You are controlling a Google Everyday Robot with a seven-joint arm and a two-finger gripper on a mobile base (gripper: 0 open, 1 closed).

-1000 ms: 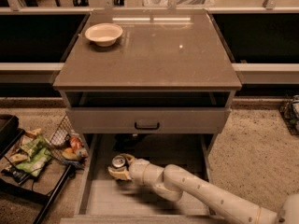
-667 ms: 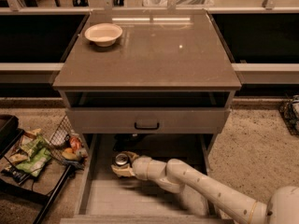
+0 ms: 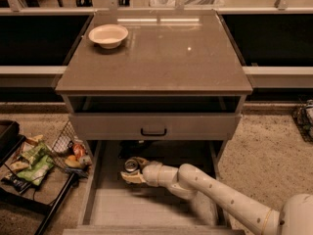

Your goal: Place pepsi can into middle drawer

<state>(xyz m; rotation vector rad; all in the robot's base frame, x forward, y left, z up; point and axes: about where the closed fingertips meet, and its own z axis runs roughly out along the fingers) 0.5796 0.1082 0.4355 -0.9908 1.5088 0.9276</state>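
The pepsi can [image 3: 130, 165] shows as a small dark can with a silver top, standing upright inside the open middle drawer [image 3: 142, 207], near the drawer's back left. My gripper [image 3: 133, 171] is opening around the can, its pale fingers [image 3: 128, 177] at the can's lower side. My white arm [image 3: 215, 192] reaches in from the lower right, over the drawer's right half. The drawer is pulled far out, with a flat grey floor and low side walls. I cannot tell whether the can rests on the floor.
A white bowl [image 3: 108, 35] sits at the back left of the cabinet top [image 3: 161, 58]. A shut drawer front with a black handle [image 3: 153, 131] hangs just above the can. A wire rack of snack bags [image 3: 34, 160] stands on the floor at the left.
My gripper and the can have moved slightly right and deeper toward the back of the drawer. The grip on the can is now opening.
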